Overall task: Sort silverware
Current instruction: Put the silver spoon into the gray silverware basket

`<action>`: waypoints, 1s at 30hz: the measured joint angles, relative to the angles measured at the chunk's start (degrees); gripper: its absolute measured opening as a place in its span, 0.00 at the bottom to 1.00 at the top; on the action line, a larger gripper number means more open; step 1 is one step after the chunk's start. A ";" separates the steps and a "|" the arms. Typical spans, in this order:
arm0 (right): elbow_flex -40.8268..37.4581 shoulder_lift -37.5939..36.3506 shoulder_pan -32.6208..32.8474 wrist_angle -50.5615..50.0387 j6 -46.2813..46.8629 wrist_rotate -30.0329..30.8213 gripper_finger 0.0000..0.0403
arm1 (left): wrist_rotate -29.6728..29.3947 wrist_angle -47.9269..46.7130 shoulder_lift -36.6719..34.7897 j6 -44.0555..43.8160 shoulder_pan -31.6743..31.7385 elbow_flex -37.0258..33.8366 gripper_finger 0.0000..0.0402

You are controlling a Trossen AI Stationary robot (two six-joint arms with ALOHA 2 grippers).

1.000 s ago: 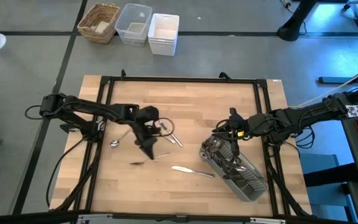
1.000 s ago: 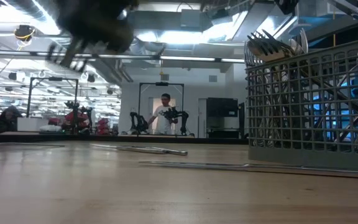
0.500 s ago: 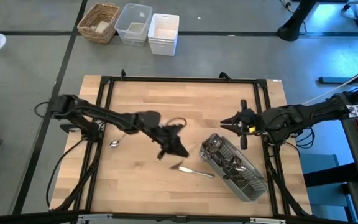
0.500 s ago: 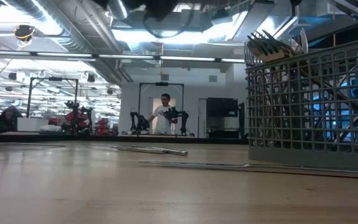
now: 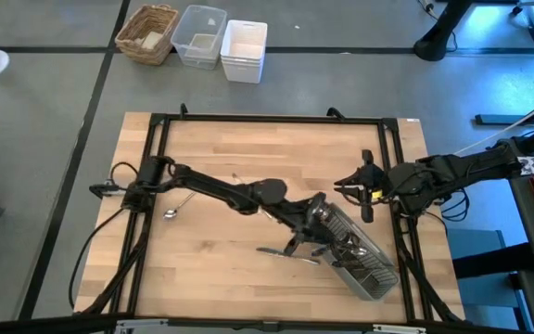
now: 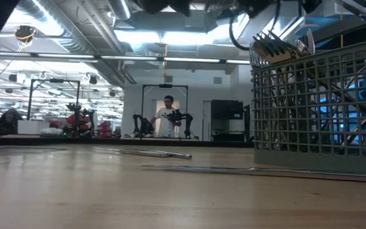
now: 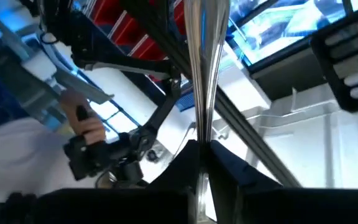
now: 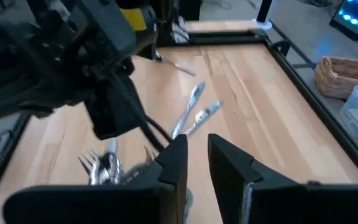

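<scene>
My left gripper (image 5: 308,232) reaches across the table to the grey slatted caddy (image 5: 352,249) and is shut on a slim shiny piece of silverware (image 7: 199,68). The caddy stands at the table's right and holds several forks and spoons (image 6: 279,44). A table knife (image 5: 284,253) lies flat on the wood beside the caddy, and a spoon (image 5: 171,213) lies at the left. Two more pieces (image 8: 194,111) lie flat farther off. My right gripper (image 5: 363,187) hovers beside the caddy toward the table's right edge, its fingers (image 8: 178,163) slightly apart and empty. My left gripper pinches the piece's narrow shaft (image 7: 201,147) between its two fingers. The shaft sticks out past the fingertips, running on along the fingers. The piece is lifted clear of the table, by the caddy's top. Which end it has cannot be told.
A black frame (image 5: 267,119) runs around the wooden table. A wicker basket (image 5: 148,33) and two white bins (image 5: 222,41) stand on the floor beyond the far edge. A person (image 6: 168,116) stands far off in the room. Bare wood lies at the table's near left.
My left gripper has swung from the table's middle left toward the right edge, carrying the piece of silverware clear of the table to the caddy. My right gripper has drawn back from the caddy toward the table's right edge.
</scene>
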 joint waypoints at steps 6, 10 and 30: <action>0.00 -0.07 0.00 -2.14 0.04 -0.02 0.17 | 5.78 -8.27 3.66 -1.76 1.41 5.12 0.02; 0.00 -0.04 0.00 -2.52 0.09 -0.15 0.17 | 6.00 -13.79 3.74 -2.05 2.45 5.12 0.04; 0.00 -0.02 0.00 -2.50 0.16 -1.57 0.17 | 4.72 -18.39 3.61 -1.16 4.16 5.32 0.12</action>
